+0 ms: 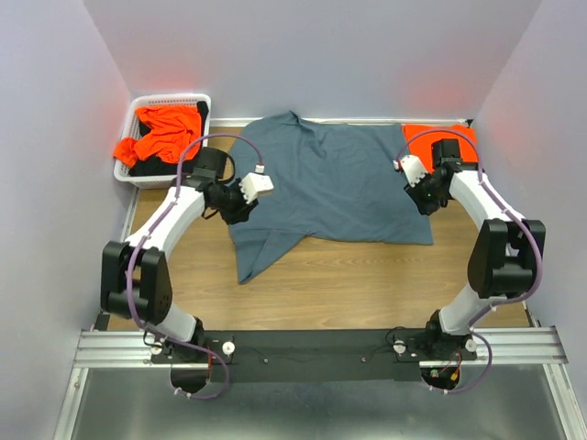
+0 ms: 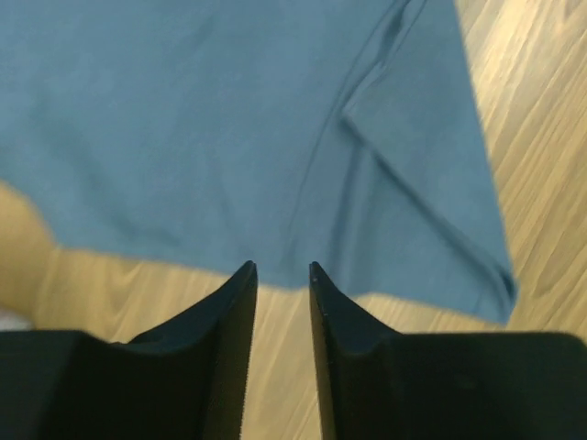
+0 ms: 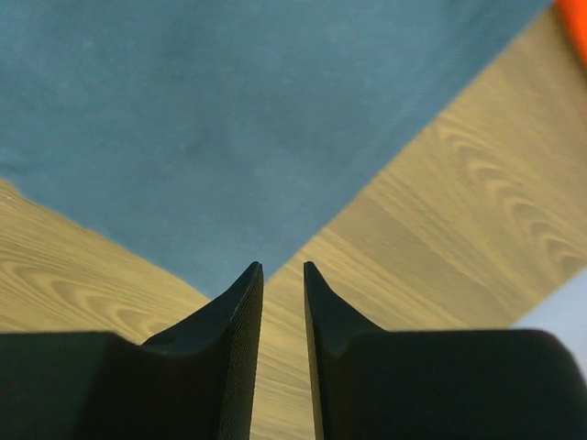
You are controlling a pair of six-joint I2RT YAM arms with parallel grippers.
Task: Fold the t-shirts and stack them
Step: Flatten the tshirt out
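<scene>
The slate blue-grey t-shirt (image 1: pixel 330 183) lies spread flat on the wooden table, with one corner trailing toward the front left. My left gripper (image 1: pixel 238 211) is at its left edge. In the left wrist view the jaws (image 2: pixel 282 266) stand a narrow gap apart and empty, over bare wood just short of the shirt's (image 2: pixel 229 128) hem. My right gripper (image 1: pixel 425 197) is at the shirt's right edge. In the right wrist view it (image 3: pixel 282 266) is also narrowly open and empty, pointing at a corner of the shirt (image 3: pixel 211 119). A bright orange t-shirt (image 1: pixel 165 133) lies bunched in the basket. Another orange t-shirt (image 1: pixel 431 137) lies at the back right.
The white slotted basket (image 1: pixel 138 105) stands at the back left corner. Lilac walls close in the table on three sides. Bare wood (image 1: pixel 348 275) shows between the shirt and the arm bases. A sliver of orange cloth (image 3: pixel 576 23) shows at the top right of the right wrist view.
</scene>
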